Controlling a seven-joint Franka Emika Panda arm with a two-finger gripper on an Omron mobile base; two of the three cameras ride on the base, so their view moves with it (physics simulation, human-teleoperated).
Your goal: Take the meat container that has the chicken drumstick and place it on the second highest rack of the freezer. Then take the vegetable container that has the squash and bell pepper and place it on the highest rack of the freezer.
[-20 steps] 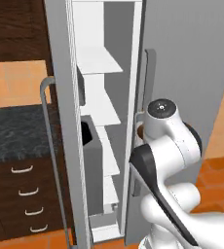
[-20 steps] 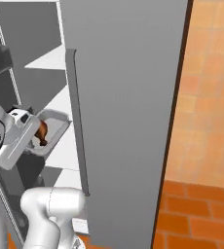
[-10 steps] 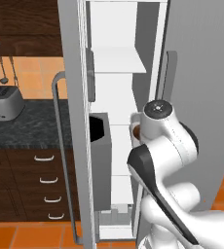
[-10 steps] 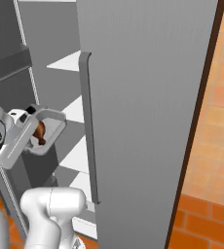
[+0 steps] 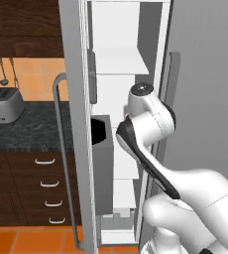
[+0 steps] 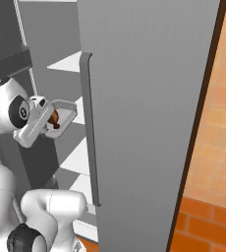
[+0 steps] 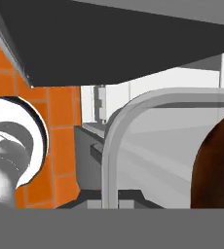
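Inside the open freezer [image 5: 116, 74], the robot's gripper [image 6: 50, 129] pinches the rim of the small grey meat container [image 6: 63, 116], holding it in the air just in front of the white racks [image 6: 68, 62]. The brown chicken drumstick [image 6: 54, 118] lies inside the container, close beside the long door handle [image 6: 89, 128].

The base has swung round, the freezer [image 5: 131, 59] interior now facing square on, and the meat container [image 6: 61, 115] sits closer to the shelves.
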